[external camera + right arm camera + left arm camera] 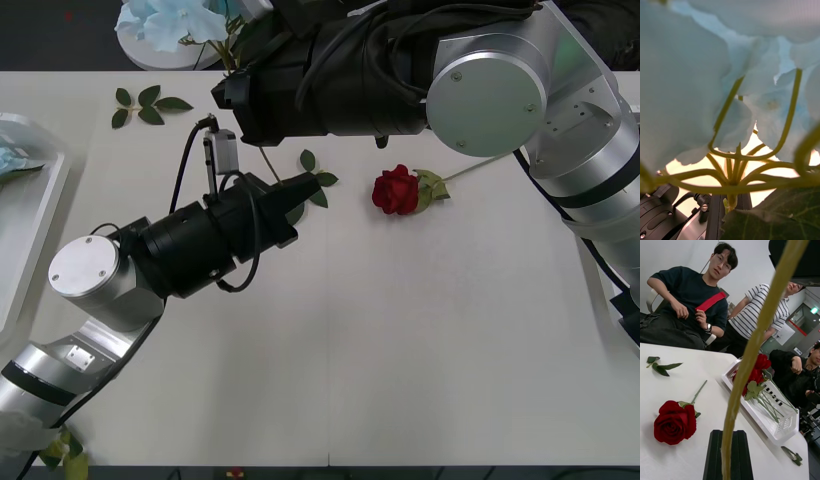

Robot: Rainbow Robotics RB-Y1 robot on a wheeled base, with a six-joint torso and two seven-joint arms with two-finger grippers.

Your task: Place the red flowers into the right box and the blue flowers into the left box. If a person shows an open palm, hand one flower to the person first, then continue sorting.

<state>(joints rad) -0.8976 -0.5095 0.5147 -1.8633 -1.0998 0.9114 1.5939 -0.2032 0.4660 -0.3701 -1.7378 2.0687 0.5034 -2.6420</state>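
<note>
A blue flower [170,22] hangs at the table's far edge, and its pale petals [696,75] loom close in the right wrist view. Its thin stem [266,158] runs down toward the table's middle. My right gripper [226,95] [731,212] is shut on the stem just under the bloom. My left gripper [308,185] [730,457] is shut on the same stem [752,352] lower down. A red flower [396,190] [674,422] lies alone on the table, right of the left gripper. The left box [35,230] holds another blue flower [14,160]. The right box [784,427] holds red flowers [758,369].
Loose green leaf sprigs lie on the table at the far left [148,103] [660,365], beside the left gripper [316,178], and past the right box [793,455]. A white round object [160,52] sits under the raised bloom.
</note>
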